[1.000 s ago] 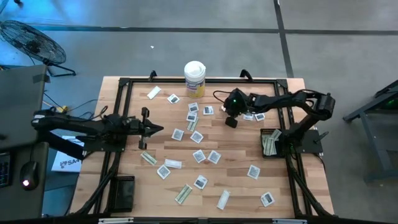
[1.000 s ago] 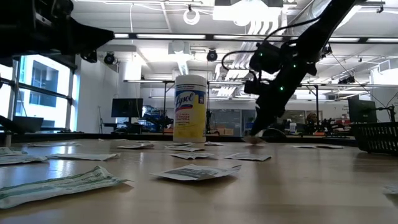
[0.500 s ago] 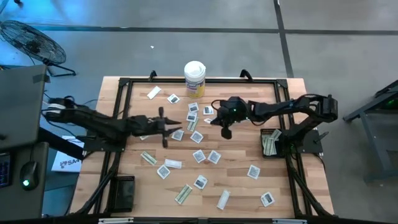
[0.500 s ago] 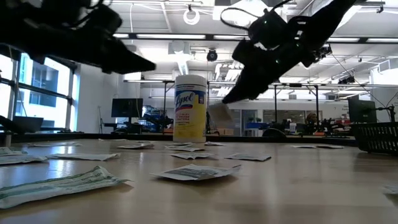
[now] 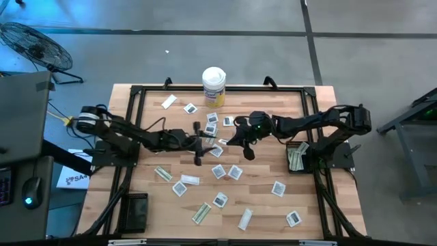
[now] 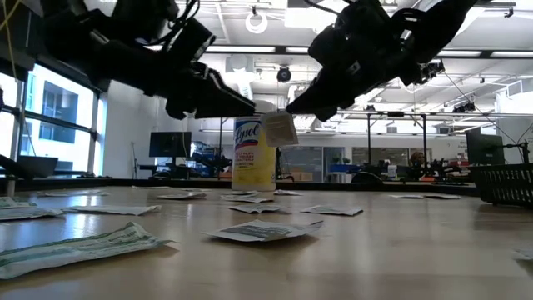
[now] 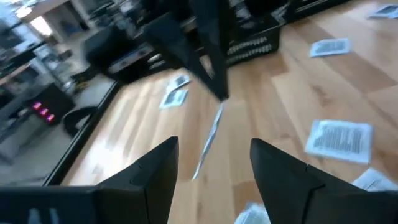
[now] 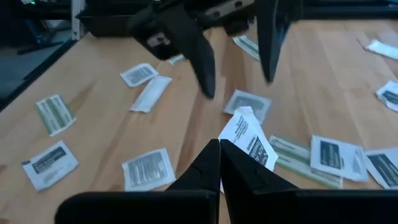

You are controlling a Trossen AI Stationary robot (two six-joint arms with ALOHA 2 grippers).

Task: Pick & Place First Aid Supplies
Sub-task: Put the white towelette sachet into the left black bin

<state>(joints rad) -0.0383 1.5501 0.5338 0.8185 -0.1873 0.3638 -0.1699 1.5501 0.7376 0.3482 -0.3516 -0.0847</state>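
right tool (image 8: 219,144): clamped on a white sachet (image 8: 247,138), held up off the counter (image 5: 266,171) mid-table
left tool (image 7: 211,162): fingers spread wide, empty, facing that sachet
other packets (image 5: 226,171): scattered flat on the counter

Roughly twenty packets (image 5: 235,172) on table (image 5: 273,212) (blurred, count uncertain); one canister (image 5: 214,86); two arms.

White sachets (image 5: 220,199) with dark marks, pale-green-striped wrapper (image 5: 201,213), yellow-labelled canister (image 5: 214,86)

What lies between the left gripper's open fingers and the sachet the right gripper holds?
Nothing but air: in the low view the left gripper faces the sachet across a bare gap.
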